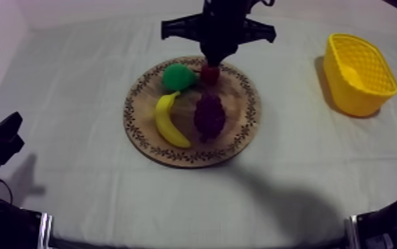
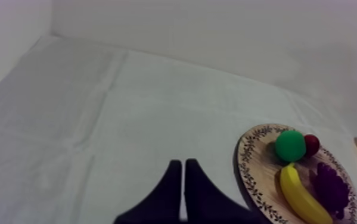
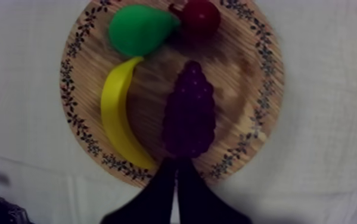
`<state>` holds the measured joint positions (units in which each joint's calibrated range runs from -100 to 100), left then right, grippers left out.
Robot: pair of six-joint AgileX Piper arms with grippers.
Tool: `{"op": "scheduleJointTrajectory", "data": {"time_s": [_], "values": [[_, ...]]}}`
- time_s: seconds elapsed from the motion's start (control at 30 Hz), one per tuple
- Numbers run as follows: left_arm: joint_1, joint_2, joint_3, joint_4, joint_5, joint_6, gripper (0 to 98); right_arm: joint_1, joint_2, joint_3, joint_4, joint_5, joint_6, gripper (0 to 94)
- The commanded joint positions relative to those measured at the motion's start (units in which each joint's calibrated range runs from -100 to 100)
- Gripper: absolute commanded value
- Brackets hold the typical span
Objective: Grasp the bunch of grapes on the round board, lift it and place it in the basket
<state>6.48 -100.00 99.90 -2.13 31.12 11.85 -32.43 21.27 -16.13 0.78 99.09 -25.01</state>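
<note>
The dark purple bunch of grapes [image 1: 209, 116] lies on the round wooden board [image 1: 136, 126], right of the banana. My right gripper [image 1: 212, 62] hangs above the board, over the grapes. In the right wrist view its fingers lie together as a narrow wedge [image 3: 176, 167], shut on nothing, just short of the grapes [image 3: 188, 113]. The yellow basket [image 1: 360, 74] stands at the far right of the table. My left gripper [image 2: 183, 167] is shut and rests low at the left [image 1: 3, 132], far from the board [image 2: 255, 173].
A yellow banana [image 1: 169, 120], a green pear [image 1: 177, 76] and a small red fruit [image 1: 209, 73] share the board with the grapes. Grey-white cloth lies open between board and basket and along the near edge.
</note>
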Motion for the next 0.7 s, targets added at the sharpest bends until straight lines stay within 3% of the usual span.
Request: {"op": "scheduleJointTrajectory", "data": {"time_s": [0.0,0.1,0.23,0.37,0.47,0.67], "values": [[0.0,0.0,0.0,0.0,0.0,0.0,0.1,0.1,0.0,-0.5,0.0,0.1,0.1,1.4],[0.0,0.0,0.0,0.0,0.0,0.0,0.1,0.2,0.0,-1.0,-0.1,0.1,0.3,16.1],[0.0,0.0,0.0,0.0,0.0,0.0,0.1,-0.1,0.3,-1.4,0.4,0.1,0.5,53.0],[0.0,0.0,0.0,0.0,0.0,0.0,0.1,-0.2,0.5,-1.7,0.8,0.1,0.6,80.1],[0.0,0.0,0.0,0.0,0.0,0.0,0.1,-0.1,0.7,-1.9,0.9,0.1,0.6,87.9],[0.0,0.0,0.0,0.0,0.0,0.0,0.1,0.1,1.9,-1.6,0.6,0.0,1.0,91.9]]}}
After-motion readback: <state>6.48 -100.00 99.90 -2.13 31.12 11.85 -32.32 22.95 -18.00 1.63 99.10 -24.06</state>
